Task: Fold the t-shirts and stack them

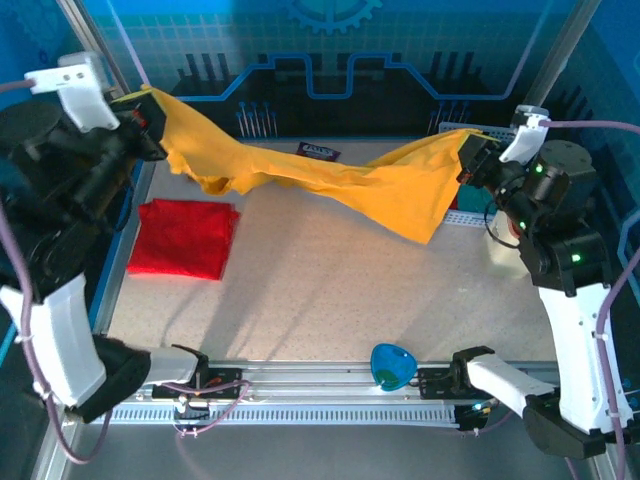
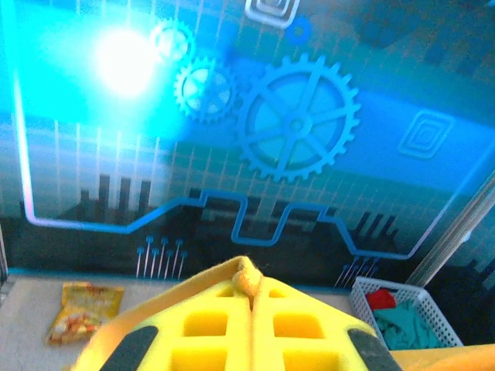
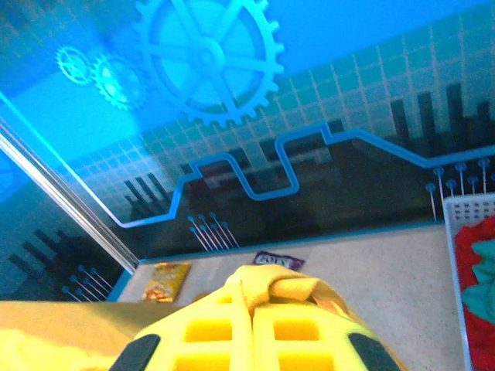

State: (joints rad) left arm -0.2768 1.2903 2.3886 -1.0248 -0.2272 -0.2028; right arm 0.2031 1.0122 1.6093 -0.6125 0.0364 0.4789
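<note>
Surroundings: dark snack packet (image 1: 318, 151) at the table's (image 1: 330, 290) far edge, partly hidden by hanging cloth. Yellow snack packet (image 2: 85, 309) at the table's far left. White basket (image 2: 437, 321) of red and teal cloth on the table's right side. Blue object (image 1: 390, 366), perhaps a plastic scraper, at the table's near edge.

Yellow t-shirt (image 1: 330, 180): stretched above the table, sagging, wrinkled. The left gripper (image 1: 150, 118) and right gripper (image 1: 468, 155) each clamp one end.

Red t-shirt (image 1: 183, 238): folded flat on the table's left.

Count: two t-shirts, two packets, one basket.
</note>
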